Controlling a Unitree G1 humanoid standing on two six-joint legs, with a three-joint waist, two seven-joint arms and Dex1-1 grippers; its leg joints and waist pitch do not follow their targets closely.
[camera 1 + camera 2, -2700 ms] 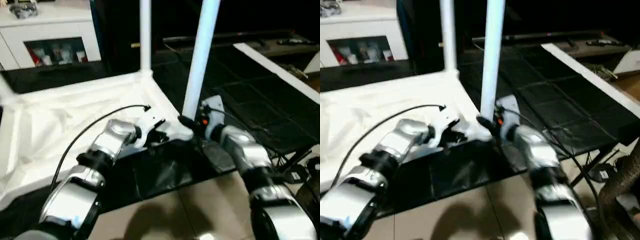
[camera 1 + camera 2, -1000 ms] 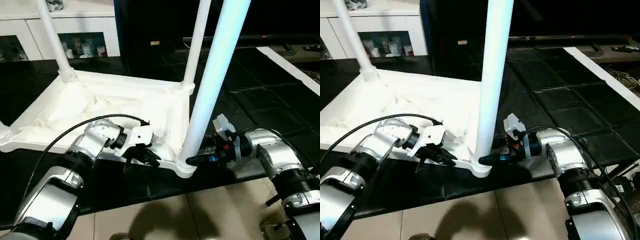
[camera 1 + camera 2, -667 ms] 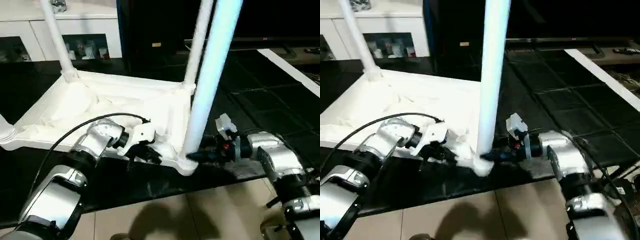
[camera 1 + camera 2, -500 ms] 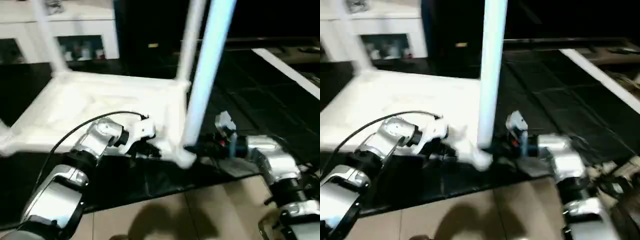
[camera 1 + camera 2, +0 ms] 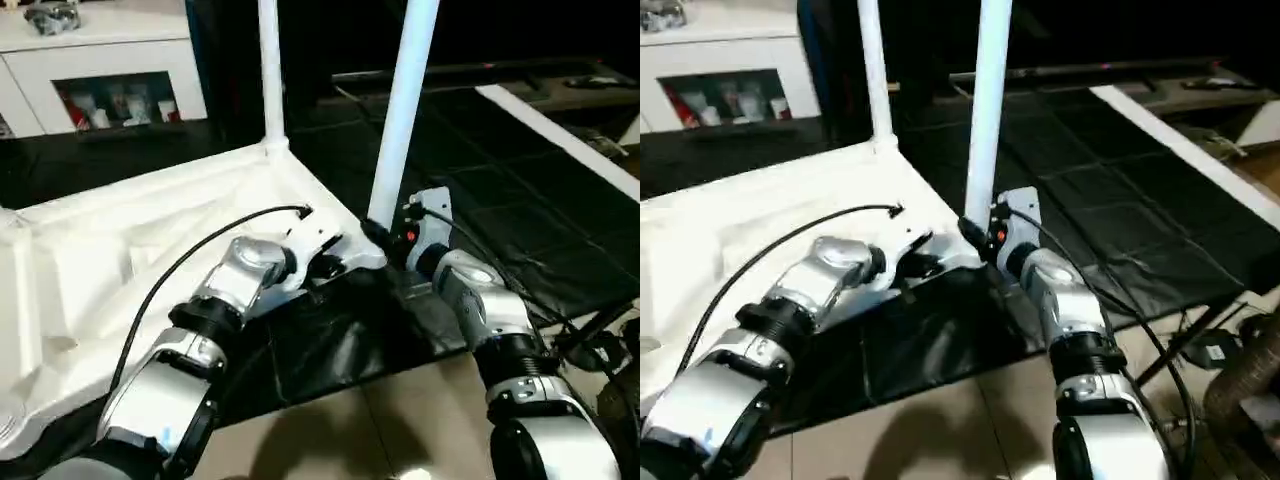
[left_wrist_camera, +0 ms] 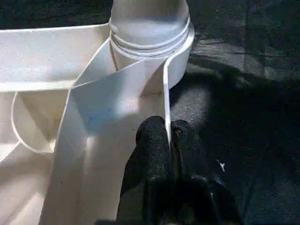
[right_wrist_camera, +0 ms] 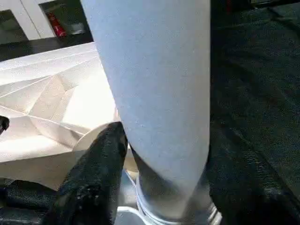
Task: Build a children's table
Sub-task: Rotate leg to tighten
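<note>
The children's table [image 5: 120, 240] lies upside down on a black mat, white, with its ribbed underside up. Two round white legs stand upright: a far leg [image 5: 268, 70] and a near leg [image 5: 405, 110] at the front corner. My left gripper [image 5: 325, 265] is shut on the thin rim wall [image 6: 165, 93] just beside that corner's leg socket [image 6: 150, 28]. My right gripper [image 5: 378, 232] sits at the base of the near leg [image 7: 154, 93], one black finger [image 7: 93, 178] on each side, closed against it.
A white cabinet [image 5: 110, 60] with a glass door stands at the back left. The black mat [image 5: 480, 200] stretches to the right, bordered by a white strip [image 5: 560, 130]. Beige floor tiles [image 5: 380, 430] lie in front, with cables [image 5: 610, 350] at the right.
The head view has swung and tilted. My left gripper keeps its pinch on the rim. My right forearm now reaches the leg's base from the front instead of from the side.
</note>
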